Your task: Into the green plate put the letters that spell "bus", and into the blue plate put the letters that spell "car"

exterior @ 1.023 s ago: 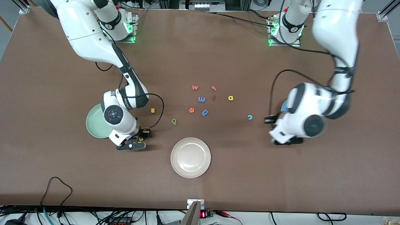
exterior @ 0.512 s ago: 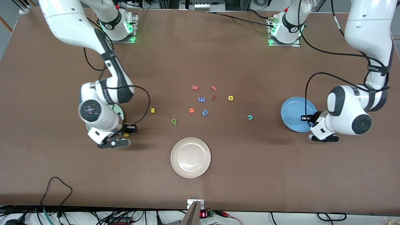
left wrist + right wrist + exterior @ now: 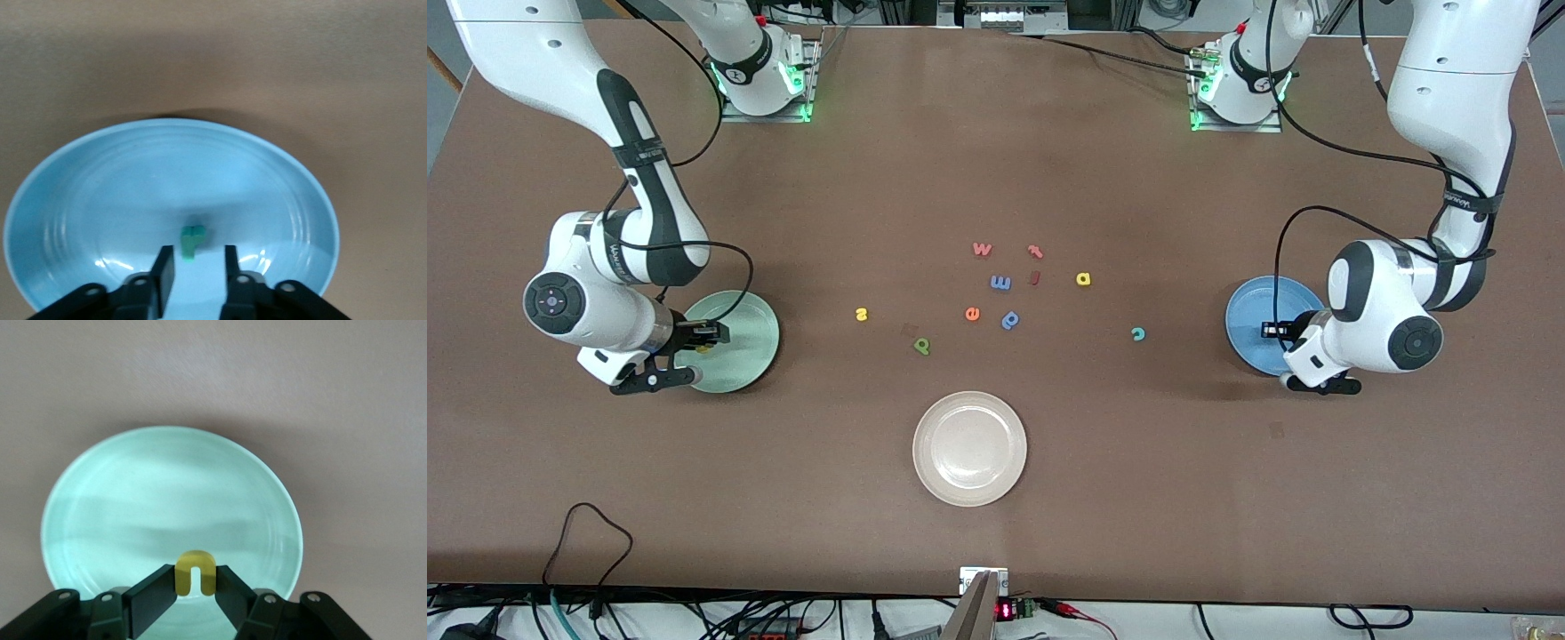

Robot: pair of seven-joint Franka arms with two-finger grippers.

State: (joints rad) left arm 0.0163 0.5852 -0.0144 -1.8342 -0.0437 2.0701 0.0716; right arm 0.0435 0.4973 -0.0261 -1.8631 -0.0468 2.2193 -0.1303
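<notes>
At the right arm's end of the brown desk, the right gripper hangs over the round pale mint-green plate. Its fingers are clamped on the small yellow toy letter u, which points its open end toward the bottom of the right wrist view.

Toward the middle of the desk lies the yellow toy letter s. The green toy letter b lies nearer to the front camera than the s. A round cream-white plate sits nearest to the camera of all.

A loose cluster follows: a red letter w, a blue letter m, an orange letter e, a blue p-shaped letter, a small red r-like letter and a red bar-shaped letter. Just beside that cluster, toward the left arm's end, lies the yellow toy letter a. The teal toy letter c lies apart from it and nearer to the camera.

At the left arm's end, the left gripper is low over the round mid-blue plate. Its fingers stand apart. The teal toy letter r shows free in the gap between them, over the plate's middle and touching neither finger. We cannot tell whether it rests on the plate.
</notes>
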